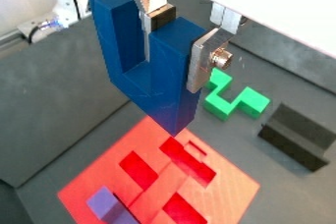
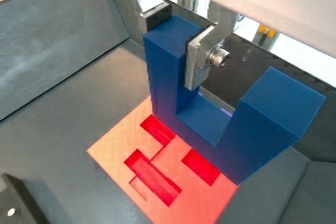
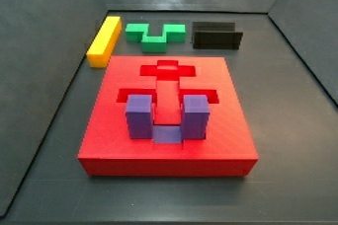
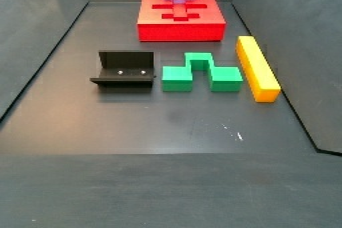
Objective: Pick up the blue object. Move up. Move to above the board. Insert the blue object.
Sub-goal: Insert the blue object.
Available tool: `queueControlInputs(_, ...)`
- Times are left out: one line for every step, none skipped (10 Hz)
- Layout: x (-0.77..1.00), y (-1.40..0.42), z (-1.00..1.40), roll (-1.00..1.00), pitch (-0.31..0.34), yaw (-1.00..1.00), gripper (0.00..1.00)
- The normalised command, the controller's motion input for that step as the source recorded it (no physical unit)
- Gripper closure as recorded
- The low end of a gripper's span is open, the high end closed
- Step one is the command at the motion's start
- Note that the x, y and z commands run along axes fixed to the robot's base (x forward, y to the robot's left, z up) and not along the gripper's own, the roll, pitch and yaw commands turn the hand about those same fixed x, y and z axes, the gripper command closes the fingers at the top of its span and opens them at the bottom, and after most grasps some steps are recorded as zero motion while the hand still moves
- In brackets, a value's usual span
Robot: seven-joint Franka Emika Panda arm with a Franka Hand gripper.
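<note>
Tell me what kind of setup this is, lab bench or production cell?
Likely a lab test cell: a dark walled floor with toy-like pieces, a red board with cut recesses, a fixture. The gripper holds the blue object above the board.

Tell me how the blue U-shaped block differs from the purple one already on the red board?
The blue object is dark blue and hangs above the board, clamped in the hand, while the purple block is violet and sits in a recess. In both wrist views the blue object's prongs point up towards the hand; the purple block's prongs also stand upright. The blue object is almost wholly out of view in the side views; the purple block shows there. Both are U-shaped.
</note>
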Motion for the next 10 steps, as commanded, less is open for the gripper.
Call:
queueControlInputs(0.92, 0.01, -0.4, 0.11, -0.037, 0.0, 1.0)
queueControlInputs(0.9, 0.08, -0.37, 0.18, -0.024, 0.0, 1.0)
queueControlInputs(0.72, 0.13, -0.43, 0.18, -0.043, 0.0, 1.0)
queueControlInputs(0.61, 0.09, -0.53, 0.18, -0.094, 0.0, 1.0)
queueControlInputs(0.57, 0.02, -0.57, 0.22, -0.117, 0.0, 1.0)
queueControlInputs(0.5, 0.0, -0.5, 0.17, -0.133, 0.0, 1.0)
queueControlInputs(0.41, 0.0, -0.5, 0.13, -0.124, 0.01, 1.0)
queueControlInputs(0.31, 0.07, -0.53, 0.04, -0.144, 0.06, 1.0)
queueControlInputs(0.29, 0.08, -0.52, 0.02, -0.149, 0.08, 1.0)
queueControlInputs(0.27, 0.09, -0.52, 0.03, -0.173, 0.07, 1.0)
